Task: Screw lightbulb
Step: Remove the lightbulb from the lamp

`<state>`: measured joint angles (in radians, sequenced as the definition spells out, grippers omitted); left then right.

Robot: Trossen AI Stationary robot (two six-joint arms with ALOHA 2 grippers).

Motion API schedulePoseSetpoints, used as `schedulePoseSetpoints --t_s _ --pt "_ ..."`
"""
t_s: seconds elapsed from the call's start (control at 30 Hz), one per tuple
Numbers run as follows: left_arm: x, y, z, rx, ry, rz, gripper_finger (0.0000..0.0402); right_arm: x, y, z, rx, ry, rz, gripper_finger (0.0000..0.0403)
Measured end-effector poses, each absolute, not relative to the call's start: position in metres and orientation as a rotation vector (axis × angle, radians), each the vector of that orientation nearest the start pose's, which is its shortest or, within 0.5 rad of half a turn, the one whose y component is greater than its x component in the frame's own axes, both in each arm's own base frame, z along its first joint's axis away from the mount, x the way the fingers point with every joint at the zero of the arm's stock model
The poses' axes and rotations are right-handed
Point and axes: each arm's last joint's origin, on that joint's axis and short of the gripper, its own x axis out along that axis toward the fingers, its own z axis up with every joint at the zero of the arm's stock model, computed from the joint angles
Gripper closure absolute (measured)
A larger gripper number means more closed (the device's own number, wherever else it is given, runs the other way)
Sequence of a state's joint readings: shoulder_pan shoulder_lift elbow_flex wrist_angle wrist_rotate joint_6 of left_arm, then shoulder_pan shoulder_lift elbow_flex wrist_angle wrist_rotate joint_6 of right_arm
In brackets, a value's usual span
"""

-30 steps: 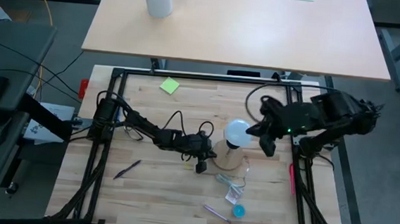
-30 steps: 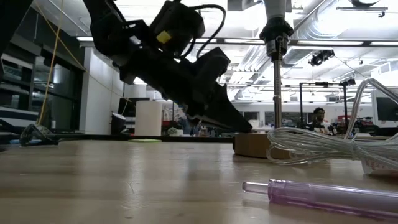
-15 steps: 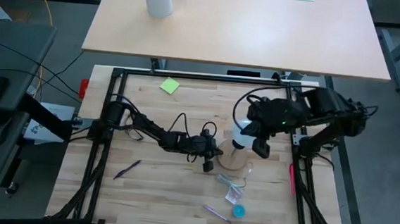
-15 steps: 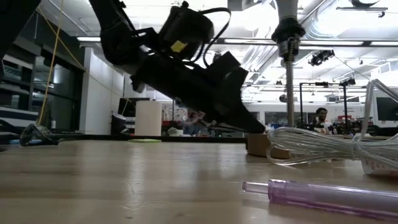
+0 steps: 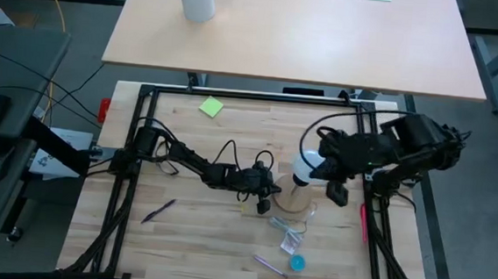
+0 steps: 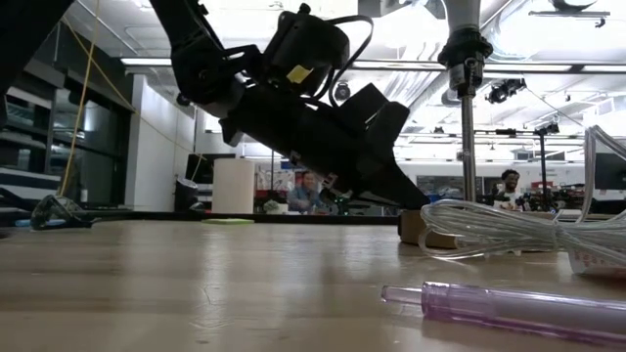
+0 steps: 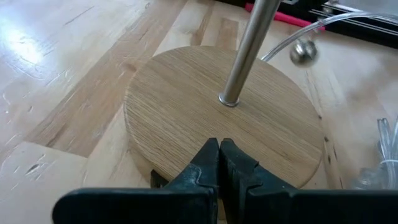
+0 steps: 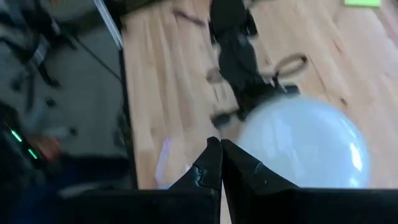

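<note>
I work in a robotics lab: beyond my wooden table point(image 6: 196, 264) I see exposed ceiling ducts point(image 6: 528, 29), strip lights, and people point(image 6: 311, 191) seated at benches behind it.

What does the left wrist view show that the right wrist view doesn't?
Only the left wrist view shows the round wooden base with its metal rod rising from the middle, the left gripper shut at the disc's near edge. Only the right wrist view shows the lightbulb, just beyond the shut right gripper, with the left arm farther off. Both show the wooden table.
</note>
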<state>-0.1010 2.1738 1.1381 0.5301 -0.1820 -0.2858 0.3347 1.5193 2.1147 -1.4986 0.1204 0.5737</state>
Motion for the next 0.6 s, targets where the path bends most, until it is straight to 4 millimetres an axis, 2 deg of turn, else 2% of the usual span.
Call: schedulePoseSetpoints --t_s 0.07,0.17,0.37,0.6 --pt "0.429 -0.038 0.094 -0.213 0.488 0.135 0.0401 0.234 0.077 0.478 0.376 0.869 -0.068 0.0403" --pt "0.429 -0.038 0.094 -0.214 0.488 0.134 0.0401 0.254 0.077 0.467 0.418 0.899 -0.124 0.0403" --pt "0.429 -0.038 0.094 -0.214 0.488 0.134 0.0401 0.281 0.063 0.449 0.479 0.942 -0.249 0.0403" --pt "0.429 -0.038 0.094 -0.214 0.488 0.133 0.0401 0.286 0.057 0.436 0.512 1.039 -0.373 0.0403"
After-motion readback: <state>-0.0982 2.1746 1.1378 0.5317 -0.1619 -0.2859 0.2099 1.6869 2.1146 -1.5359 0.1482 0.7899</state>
